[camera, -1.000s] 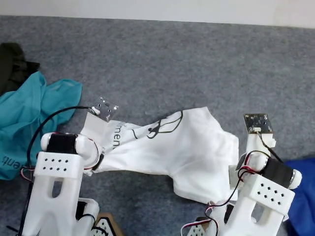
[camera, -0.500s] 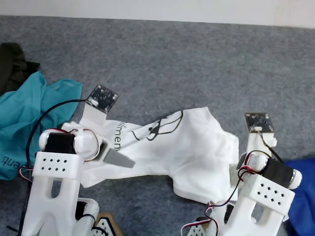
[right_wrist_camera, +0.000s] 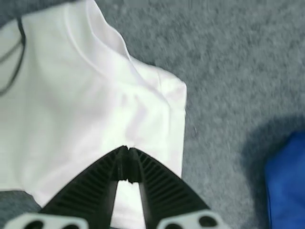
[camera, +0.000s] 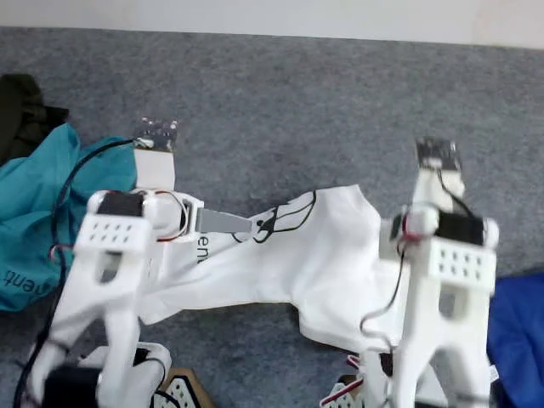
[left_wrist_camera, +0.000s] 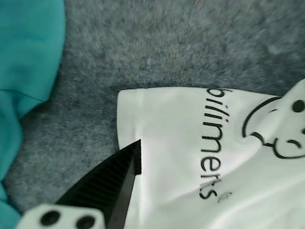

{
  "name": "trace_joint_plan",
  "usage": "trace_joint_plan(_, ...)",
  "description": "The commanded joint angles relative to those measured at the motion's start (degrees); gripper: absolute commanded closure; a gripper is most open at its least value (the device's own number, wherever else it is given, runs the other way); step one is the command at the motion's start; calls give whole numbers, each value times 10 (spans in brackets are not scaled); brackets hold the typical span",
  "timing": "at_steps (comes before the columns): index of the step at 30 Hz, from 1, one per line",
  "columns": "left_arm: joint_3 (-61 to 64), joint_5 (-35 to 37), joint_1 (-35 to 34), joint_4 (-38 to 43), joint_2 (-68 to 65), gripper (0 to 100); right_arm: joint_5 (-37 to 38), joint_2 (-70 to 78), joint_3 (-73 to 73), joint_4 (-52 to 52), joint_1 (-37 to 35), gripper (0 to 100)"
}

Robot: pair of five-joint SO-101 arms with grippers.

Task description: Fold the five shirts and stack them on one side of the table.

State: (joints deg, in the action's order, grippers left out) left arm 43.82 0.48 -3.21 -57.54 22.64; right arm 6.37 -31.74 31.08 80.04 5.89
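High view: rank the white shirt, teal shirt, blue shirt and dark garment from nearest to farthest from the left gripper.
1. white shirt: directly under the left gripper.
2. teal shirt: off to its left.
3. dark garment: far left, beyond the teal shirt.
4. blue shirt: across on the right edge, past the other arm.

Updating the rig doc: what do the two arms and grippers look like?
Left arm and right arm: white printed plastic dotted with holes, black servos, thin red, black and white wires, a bare circuit board at each wrist. Gripper fingers are black, ribbed, tapering to points.
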Motion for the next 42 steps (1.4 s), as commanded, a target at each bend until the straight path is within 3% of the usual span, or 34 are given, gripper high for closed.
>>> trace_joint_plan(1,-25,7,-8,49,-84,399,-30,79,-107,-8,-44,991)
trace_joint_plan(7,-74,6,-10,102,-204,399,-55,207,-160,-60,-102,991)
trace_joint_plan(19,-219,6,-12,102,-346,399,-33,417,-162,-183,-68,991)
trace_joint_plan(31,-349,7,-66,65,-461,399,26,445,-159,-226,60,991)
trace_joint_plan(42,-396,7,-74,34,-488,399,33,439,-163,-212,35,991)
